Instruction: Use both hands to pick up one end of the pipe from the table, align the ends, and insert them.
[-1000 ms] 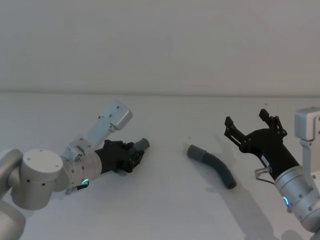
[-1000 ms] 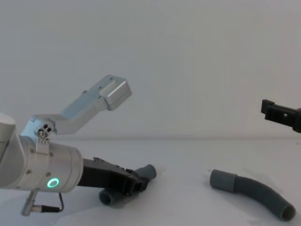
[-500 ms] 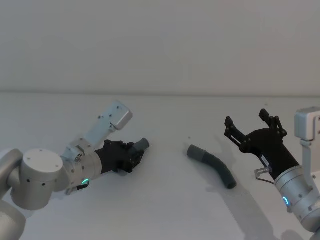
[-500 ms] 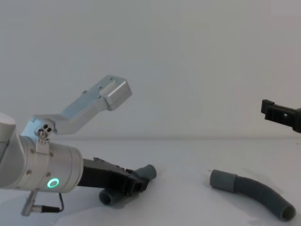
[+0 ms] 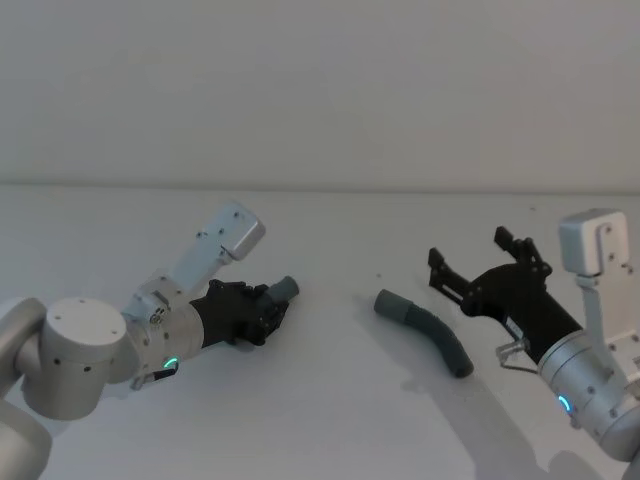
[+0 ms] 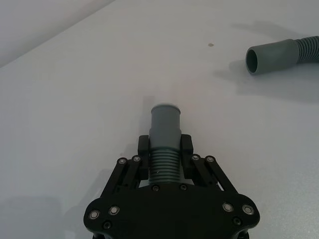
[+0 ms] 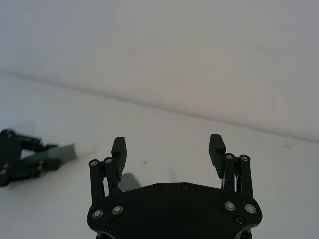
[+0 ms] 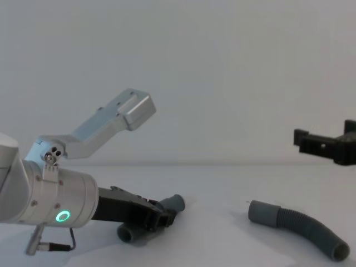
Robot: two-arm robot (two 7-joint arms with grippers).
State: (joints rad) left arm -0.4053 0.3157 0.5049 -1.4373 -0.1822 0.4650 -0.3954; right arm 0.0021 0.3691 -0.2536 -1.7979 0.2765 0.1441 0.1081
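The left black plastic two-fingered gripper [image 6: 165,147] is clenched on the ribbed part of the short curved dark grey corrugated plastic hose piece [image 6: 164,160], just behind its smooth grey cylindrical cuff [image 6: 165,123], which sticks out past the fingertips. In the chest view this piece is tilted, cuff end higher and its other end low beside the plain flat white matte table [image 8: 222,245]; the gripper sits low over the table's left part on its silver cylindrical arm with a green ring light [image 8: 64,216]. The right black two-fingered gripper [image 5: 470,250] is released, its fingers [image 7: 118,149] spread wide with nothing between them, and it hovers above the table on the right, on its own silver arm [image 5: 590,385]. Near it, toward the middle, the longer curved dark grey corrugated hose piece [image 5: 432,332] lies flat on the table, well apart from the short piece, with its smooth cuff [image 5: 390,305] turned toward the left gripper and its ribbed end nearer the robot.
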